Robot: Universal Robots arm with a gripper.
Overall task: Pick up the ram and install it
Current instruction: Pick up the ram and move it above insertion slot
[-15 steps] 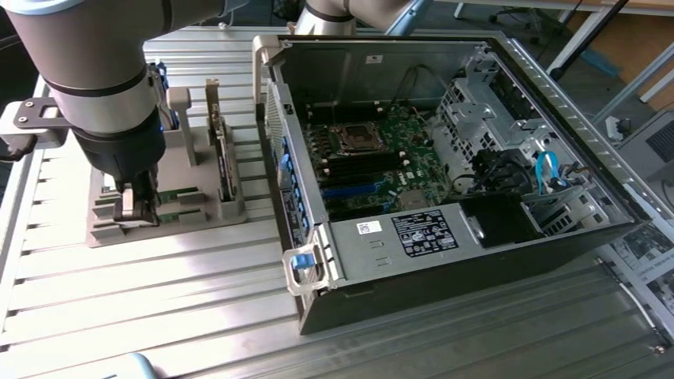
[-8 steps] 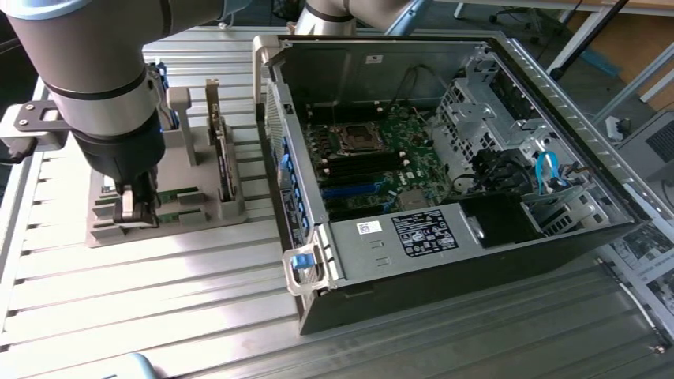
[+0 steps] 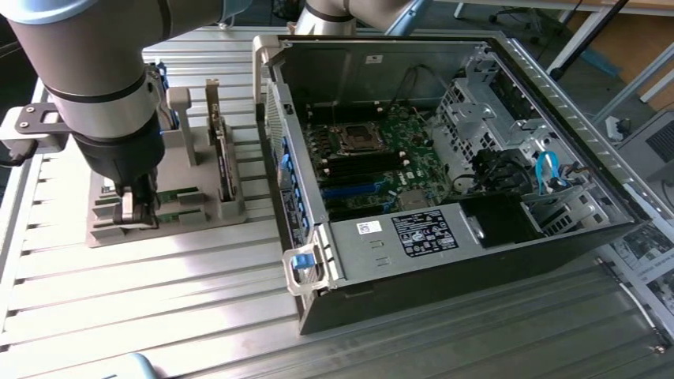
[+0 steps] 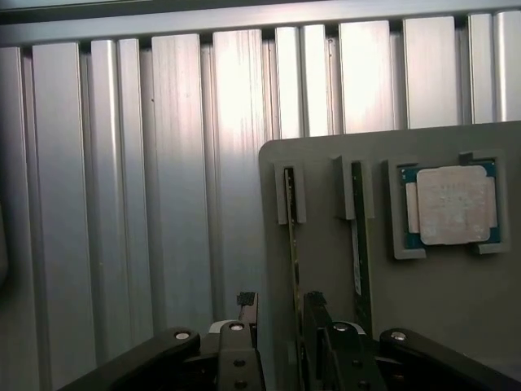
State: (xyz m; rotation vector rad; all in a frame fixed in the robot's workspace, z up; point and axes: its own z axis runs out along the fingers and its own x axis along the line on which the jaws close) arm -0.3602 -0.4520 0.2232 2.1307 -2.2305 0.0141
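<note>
Apparently two ram sticks (image 4: pixel 291 236), one processor (image 4: pixel 450 204), one computer case (image 3: pixel 421 272).

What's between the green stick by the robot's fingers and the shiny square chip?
In the wrist view, a second green stick stands on edge in the gray holder, between the ram and the processor chip.

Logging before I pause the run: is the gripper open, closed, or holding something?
Gripper: open, jaws either side of the ram standing in the grey holder, not closed on it.
</note>
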